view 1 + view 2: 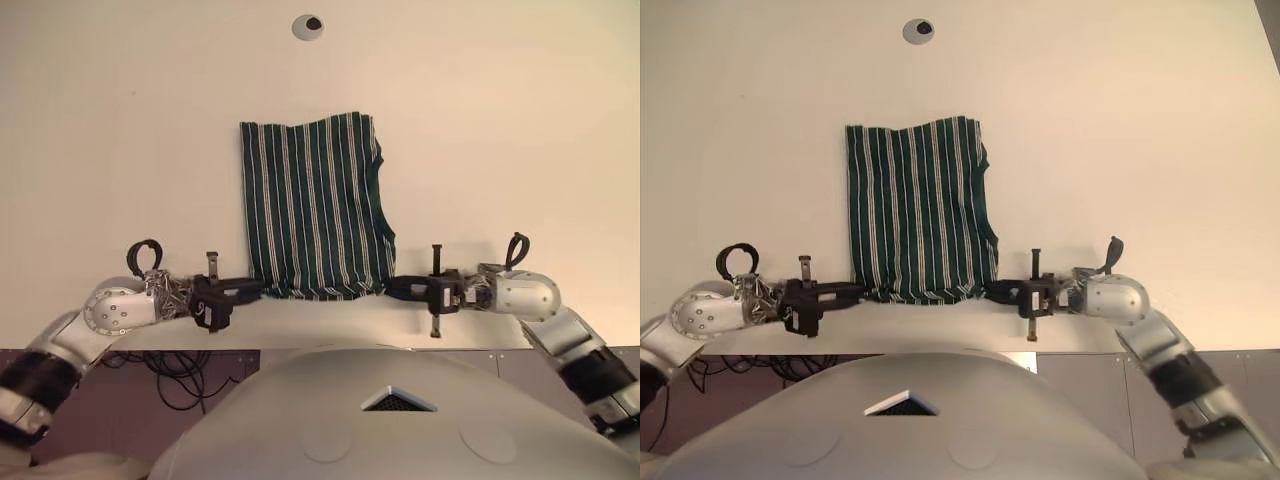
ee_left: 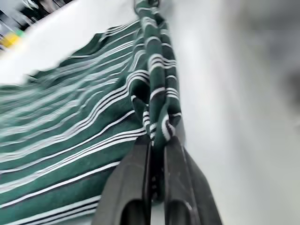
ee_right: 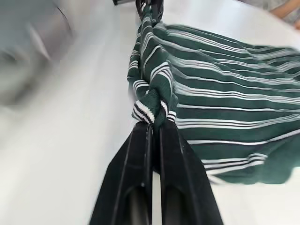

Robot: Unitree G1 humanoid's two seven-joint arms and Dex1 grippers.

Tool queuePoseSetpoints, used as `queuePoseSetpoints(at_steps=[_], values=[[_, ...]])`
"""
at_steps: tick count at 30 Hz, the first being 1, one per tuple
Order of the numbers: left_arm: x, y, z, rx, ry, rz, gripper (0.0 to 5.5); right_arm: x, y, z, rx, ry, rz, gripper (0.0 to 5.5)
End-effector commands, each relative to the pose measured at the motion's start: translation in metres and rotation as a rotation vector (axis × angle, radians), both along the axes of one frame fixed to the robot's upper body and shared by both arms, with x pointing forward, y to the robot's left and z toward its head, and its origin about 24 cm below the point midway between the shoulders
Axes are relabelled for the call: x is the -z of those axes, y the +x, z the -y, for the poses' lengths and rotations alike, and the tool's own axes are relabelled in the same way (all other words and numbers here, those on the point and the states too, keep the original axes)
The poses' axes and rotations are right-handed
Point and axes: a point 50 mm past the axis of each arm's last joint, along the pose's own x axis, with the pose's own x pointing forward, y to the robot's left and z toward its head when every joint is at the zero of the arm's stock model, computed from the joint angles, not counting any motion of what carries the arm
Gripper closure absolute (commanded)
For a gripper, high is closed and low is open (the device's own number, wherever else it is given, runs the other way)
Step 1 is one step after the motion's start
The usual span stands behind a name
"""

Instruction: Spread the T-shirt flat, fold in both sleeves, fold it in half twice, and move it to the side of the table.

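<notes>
- My left gripper point(image 1: 262, 288), lower left of centre in the head view, has its 2 fingers clamped on the near left corner of the T-shirt point(image 1: 315, 205). My wrist view shows bunched striped cloth pinched between them.
- My right gripper point(image 1: 388, 288), lower right of centre, is clamped the same way on the near right corner.
- The green, white-striped T-shirt lies mid-frame on the pale table point(image 1: 500, 150) as a tall rectangle, its near edge stretched between my 2 grippers close to the table's front edge.
- A round cable port point(image 1: 308, 27) sits in the tabletop at upper centre, well apart from the shirt.
- Dark cables point(image 1: 175, 370) hang below the table edge at lower left.
</notes>
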Motion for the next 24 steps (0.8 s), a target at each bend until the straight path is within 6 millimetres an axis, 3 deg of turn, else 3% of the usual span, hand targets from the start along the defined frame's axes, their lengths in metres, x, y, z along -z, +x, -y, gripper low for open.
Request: queuePoseSetpoints(at_steps=[1,8,14,20,24], values=[[-0.034,-0.006,0.001,0.012,-0.118,-0.348,5.43,-0.042,-0.003,0.006,-0.042,0.133,-0.207,5.50],[-0.050,0.008,0.000,-0.033,-0.222,-0.430,5.43,-0.054,0.008,0.002,0.009,0.190,-0.226,5.50],[-0.050,0.037,-0.012,-0.190,-0.254,-0.360,5.43,-0.055,0.050,-0.004,0.221,0.206,-0.101,5.50],[-0.030,0.066,-0.025,-0.365,-0.236,-0.272,5.43,-0.037,0.091,-0.014,0.389,0.130,0.006,5.50],[-0.002,0.079,-0.031,-0.467,-0.109,-0.258,5.43,-0.023,0.107,-0.012,0.460,0.066,0.032,5.50]])
